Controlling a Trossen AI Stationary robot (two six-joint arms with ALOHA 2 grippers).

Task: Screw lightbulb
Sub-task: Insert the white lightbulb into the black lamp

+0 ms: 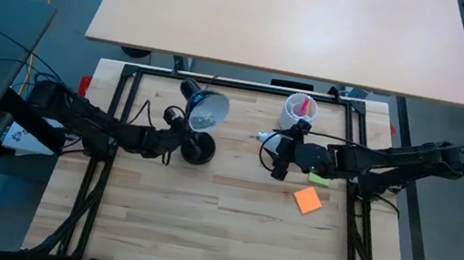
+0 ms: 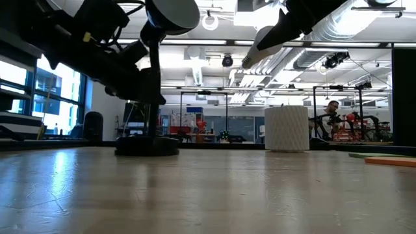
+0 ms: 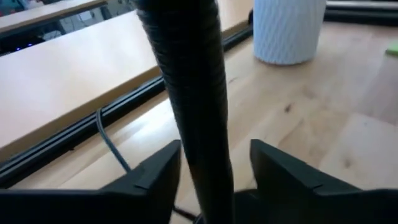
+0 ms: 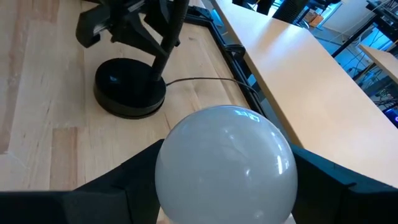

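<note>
An orange note [image 1: 307, 199] lies flat on the wooden desk [image 1: 225, 240], nearest the front and just ahead of the right arm. The right jaws [image 1: 275, 154] hover above the desk middle, gripping the bulb [image 4: 225, 163]: in the right wrist view its white globe sits wedged between the two dark fingers [image 4: 339, 180], and in the low view its grey base [image 2: 248, 62] points down and toward the lamp, clear of the desk. A little to the left, the lamp [image 1: 198, 146] stands on its round black base, its shade's open mouth facing up and toward the right arm. The left jaws [image 1: 172, 136] sit around the lamp's ribbed stem [image 3: 193, 112], one finger [image 3: 155, 177] on each side with a narrow gap showing, so they are parted and not squeezing it. Farther back, a white ribbed cup [image 1: 296, 112] holding something red stands near the far rail. Beyond the frame is a second, pale desk [image 1: 285, 23].
</note>
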